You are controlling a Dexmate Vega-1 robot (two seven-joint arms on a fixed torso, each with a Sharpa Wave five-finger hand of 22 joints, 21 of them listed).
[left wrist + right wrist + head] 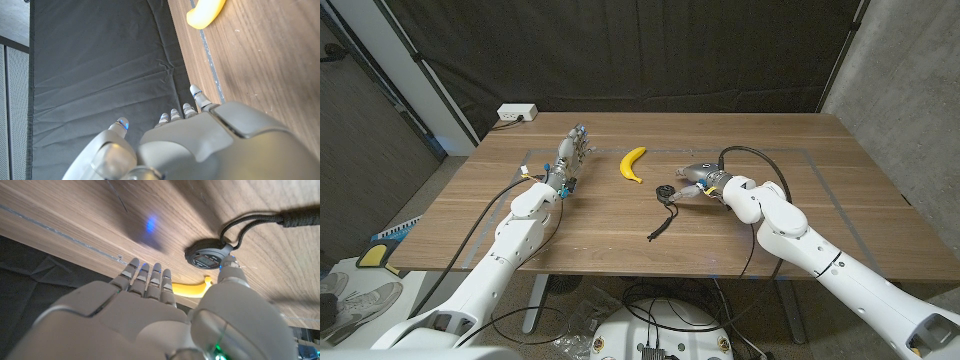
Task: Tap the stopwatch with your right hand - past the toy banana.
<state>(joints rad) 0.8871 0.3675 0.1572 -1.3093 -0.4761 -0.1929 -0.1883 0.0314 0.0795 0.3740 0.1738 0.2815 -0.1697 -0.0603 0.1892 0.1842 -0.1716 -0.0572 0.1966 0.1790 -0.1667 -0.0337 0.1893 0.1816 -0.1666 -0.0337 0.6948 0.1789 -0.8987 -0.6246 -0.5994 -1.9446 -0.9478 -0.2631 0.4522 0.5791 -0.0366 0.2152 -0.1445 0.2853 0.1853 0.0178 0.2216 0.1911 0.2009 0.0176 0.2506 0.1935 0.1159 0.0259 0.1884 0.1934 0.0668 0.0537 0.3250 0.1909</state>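
Observation:
A black stopwatch (664, 193) with a black cord lies at the middle of the wooden table (620, 230). The yellow toy banana (633, 164) lies just beyond it, to the left. My right hand (695, 181) sits right beside the stopwatch, fingers apart and holding nothing. In the right wrist view one fingertip (229, 261) touches the rim of the stopwatch (206, 257), with the toy banana (192, 288) behind it. My left hand (571, 153) hovers well above the table left of the banana, fingers stretched out and empty. The left wrist view shows the toy banana (205, 12) ahead of my left hand (200, 140).
The stopwatch cord (663, 222) trails toward the table's front. A white power strip (516, 114) sits at the back left corner. A dark curtain hangs behind the table. Thin tape lines (800, 153) mark a rectangle on the tabletop.

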